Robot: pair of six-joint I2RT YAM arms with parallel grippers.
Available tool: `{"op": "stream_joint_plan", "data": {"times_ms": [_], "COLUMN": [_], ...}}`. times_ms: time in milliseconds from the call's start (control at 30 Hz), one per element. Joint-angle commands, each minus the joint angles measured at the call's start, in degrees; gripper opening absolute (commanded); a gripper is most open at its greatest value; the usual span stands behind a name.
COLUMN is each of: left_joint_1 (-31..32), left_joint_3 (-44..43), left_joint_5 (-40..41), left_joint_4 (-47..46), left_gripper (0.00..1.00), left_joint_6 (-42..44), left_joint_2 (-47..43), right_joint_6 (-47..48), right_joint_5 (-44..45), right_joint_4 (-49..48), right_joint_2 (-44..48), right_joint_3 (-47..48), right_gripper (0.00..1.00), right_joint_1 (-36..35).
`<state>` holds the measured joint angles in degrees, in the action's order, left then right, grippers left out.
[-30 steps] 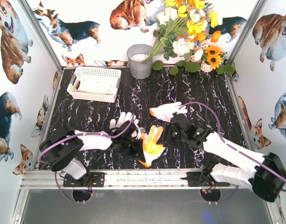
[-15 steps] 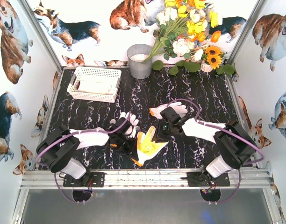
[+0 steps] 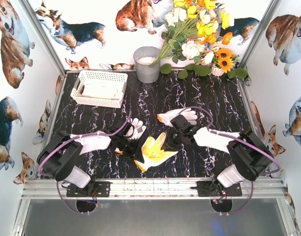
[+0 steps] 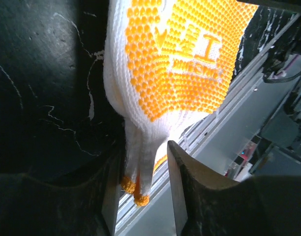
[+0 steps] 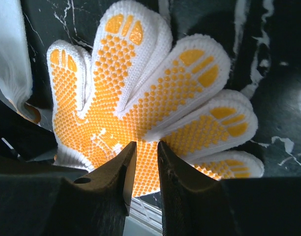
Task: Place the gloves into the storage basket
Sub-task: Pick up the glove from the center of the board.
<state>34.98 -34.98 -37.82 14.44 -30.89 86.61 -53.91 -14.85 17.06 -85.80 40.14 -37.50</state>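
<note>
A white glove with a yellow-dotted palm (image 3: 153,152) lies palm up near the table's front, between my two grippers. My left gripper (image 3: 127,146) is at its orange-trimmed cuff; in the left wrist view the cuff (image 4: 140,162) hangs between the parted jaws of the left gripper (image 4: 144,147), against one finger and clear of the other. My right gripper (image 3: 166,143) is shut on the glove (image 5: 140,98) at the base of its fingers. A plain white glove (image 3: 136,129) lies by my left arm. Another glove (image 3: 177,116) lies behind my right gripper. The storage basket (image 3: 77,96) at the back left holds white gloves.
A grey metal bucket (image 3: 147,64) stands at the back middle, with a bunch of artificial flowers (image 3: 202,34) to its right. The aluminium rail (image 3: 150,187) runs along the table's front edge, just in front of the yellow-palmed glove.
My right gripper has come in from the right and shut on the yellow-palmed glove. The left jaws have parted around the cuff. The glove has swung flatter, cuff to the left.
</note>
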Motion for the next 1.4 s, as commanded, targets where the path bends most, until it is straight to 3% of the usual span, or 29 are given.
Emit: {"op": "stream_joint_plan", "data": {"times_ms": [0,133,300,400,500,600,700,900,1133,1367], "left_joint_1": [-0.44,-0.44,-0.16,0.70,1.20,1.02,0.32,-2.44,-3.37,-3.63], "left_joint_3": [3.58,7.65,14.77,16.33,16.09,14.83,12.61,5.18,-7.54,-14.84], "left_joint_5": [-2.24,-0.16,2.55,4.54,7.17,9.29,10.19,4.41,8.44,10.02], "left_joint_4": [-8.49,-14.56,-29.47,-34.97,-35.29,-30.08,-22.47,-8.75,11.84,16.19], "left_gripper": [0.38,0.42,0.41,0.38,0.28,0.14,0.06,0.03,0.00,0.00], "left_joint_6": [-5.01,-10.13,-21.19,-24.80,-25.44,-23.95,-20.17,-7.26,13.74,25.32], "left_joint_2": [-2.75,-6.20,-9.62,-11.00,-11.49,-12.55,-13.66,-10.86,-6.02,-4.73], "right_joint_6": [-3.67,-6.81,-9.35,-9.87,-9.10,-6.61,-2.17,12.56,24.02,28.24], "right_joint_5": [7.05,11.48,16.14,16.35,15.76,15.53,14.74,7.62,-5.10,-14.67], "right_joint_4": [4.07,5.39,7.79,7.19,6.98,7.82,7.54,6.90,-8.35,-18.30], "right_joint_2": [3.35,7.00,10.52,11.35,11.42,13.47,18.25,21.37,20.44,11.36], "right_joint_3": [-4.28,-6.02,-7.57,-8.47,-8.31,-7.69,-7.49,-4.93,-3.40,4.04], "right_gripper": [0.27,0.27,0.27,0.27,0.27,0.29,0.36,0.45,0.51,0.54], "right_joint_1": [-0.21,-0.17,-0.30,-0.30,-0.30,-0.30,-0.30,-0.46,-0.28,1.30]}}
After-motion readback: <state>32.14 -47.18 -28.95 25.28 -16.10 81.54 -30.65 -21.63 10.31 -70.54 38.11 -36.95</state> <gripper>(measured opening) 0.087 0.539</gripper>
